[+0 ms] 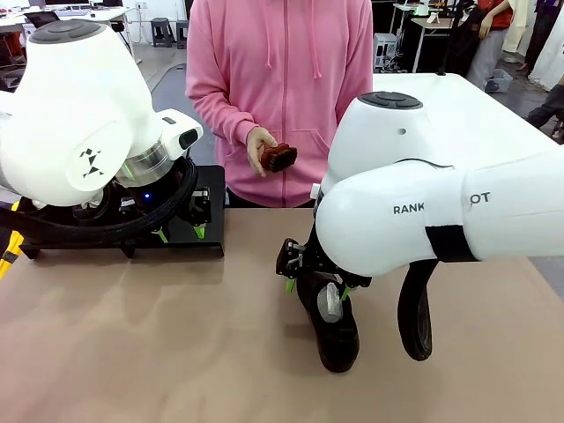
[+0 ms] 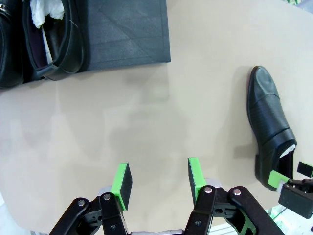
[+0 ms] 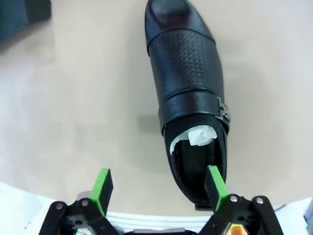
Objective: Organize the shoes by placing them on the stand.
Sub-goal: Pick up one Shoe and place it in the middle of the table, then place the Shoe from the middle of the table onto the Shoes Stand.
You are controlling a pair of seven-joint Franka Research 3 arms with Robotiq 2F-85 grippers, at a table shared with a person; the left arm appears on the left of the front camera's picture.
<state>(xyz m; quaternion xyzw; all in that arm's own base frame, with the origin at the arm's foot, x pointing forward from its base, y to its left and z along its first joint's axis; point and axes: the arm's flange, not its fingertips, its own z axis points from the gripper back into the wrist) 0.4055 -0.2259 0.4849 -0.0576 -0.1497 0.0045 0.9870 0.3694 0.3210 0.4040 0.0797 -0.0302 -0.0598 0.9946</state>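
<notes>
A glossy black leather shoe (image 3: 190, 98) lies flat on the matte tan bench (image 1: 132, 344), toward the robot's edge and right of the middle. Its vamp is pebbled with fine perforations, a smooth strap crosses it to a small metal buckle, and crumpled white paper (image 3: 200, 135) fills the opening. The right gripper (image 3: 159, 185) hangs over the heel, its fingers released and spread wide; one green pad sits at the heel's rim, the other stands apart over bare bench, so nothing is grasped.

The left gripper (image 2: 159, 182) hovers over open bench, its green-padded fingers partly open and holding nothing. Beyond it stands the stand (image 2: 127, 34), a low matte-black rectangular platform at the far left of the bench, with two more shiny black shoes (image 2: 54, 39) side by side on its surface, one stuffed with white paper.

At the far edge a person in a pink hooded sweatshirt holds a small dark brown brush (image 1: 278, 158) in one hand (image 1: 261, 148).
</notes>
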